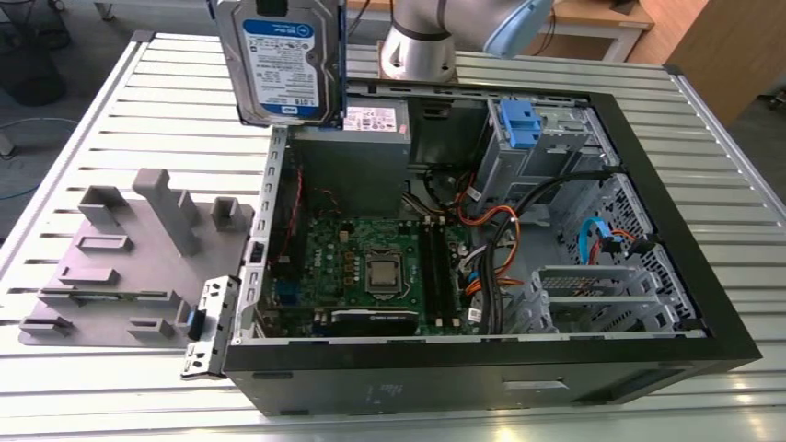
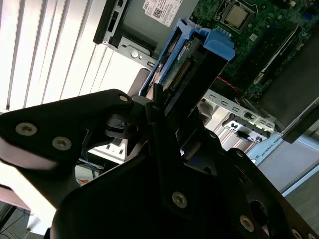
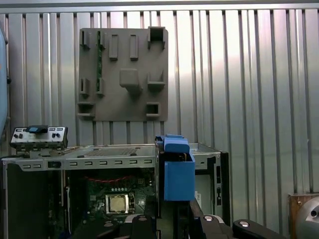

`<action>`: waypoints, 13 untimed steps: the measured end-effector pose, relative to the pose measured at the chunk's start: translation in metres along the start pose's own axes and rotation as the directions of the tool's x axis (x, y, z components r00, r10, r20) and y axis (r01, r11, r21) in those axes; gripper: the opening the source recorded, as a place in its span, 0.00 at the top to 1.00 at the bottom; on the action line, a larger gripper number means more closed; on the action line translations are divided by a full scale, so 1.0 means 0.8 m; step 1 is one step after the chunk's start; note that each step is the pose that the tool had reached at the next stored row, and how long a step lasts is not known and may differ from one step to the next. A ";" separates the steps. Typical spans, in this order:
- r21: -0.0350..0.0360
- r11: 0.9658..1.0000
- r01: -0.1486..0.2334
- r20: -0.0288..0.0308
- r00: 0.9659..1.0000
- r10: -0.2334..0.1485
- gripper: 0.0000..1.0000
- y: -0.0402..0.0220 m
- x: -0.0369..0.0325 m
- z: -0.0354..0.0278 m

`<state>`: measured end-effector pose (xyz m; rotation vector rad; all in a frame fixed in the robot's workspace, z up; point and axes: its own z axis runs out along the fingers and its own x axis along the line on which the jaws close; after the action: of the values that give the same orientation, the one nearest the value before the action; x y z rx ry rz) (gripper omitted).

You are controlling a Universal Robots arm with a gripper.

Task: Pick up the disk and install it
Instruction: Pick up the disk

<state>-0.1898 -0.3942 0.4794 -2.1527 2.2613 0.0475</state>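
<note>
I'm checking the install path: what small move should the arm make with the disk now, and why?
Probably a short carry toward the exterior view's right. The pincer grips the disk, which hangs upright in the air over the corner of the case by the grey power supply. The drive bay with the other blue carrier sits further to that right.

Disk (image 1: pixel 280 64) upright, aloft over computer case (image 1: pixel 430 378) edge; white-blue label, blue bracket.
</note>
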 end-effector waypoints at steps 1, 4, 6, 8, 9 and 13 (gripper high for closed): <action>0.000 1.000 0.000 0.000 1.000 0.000 0.65 -0.0026 -0.0002 0.0001; 0.000 1.000 0.000 0.000 1.000 0.000 0.65 -0.0105 -0.0005 0.0005; 0.000 1.000 0.000 0.000 1.000 0.000 0.65 -0.0160 -0.0008 0.0008; 0.000 1.000 0.000 0.000 1.000 0.000 0.65 -0.0218 -0.0011 0.0012; 0.000 1.000 0.000 0.000 1.000 0.000 0.65 -0.0249 -0.0013 0.0013; 0.000 1.000 0.000 0.000 1.000 0.000 0.65 -0.0371 -0.0020 0.0019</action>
<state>-0.1602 -0.3940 0.4777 -2.1526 2.2614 0.0474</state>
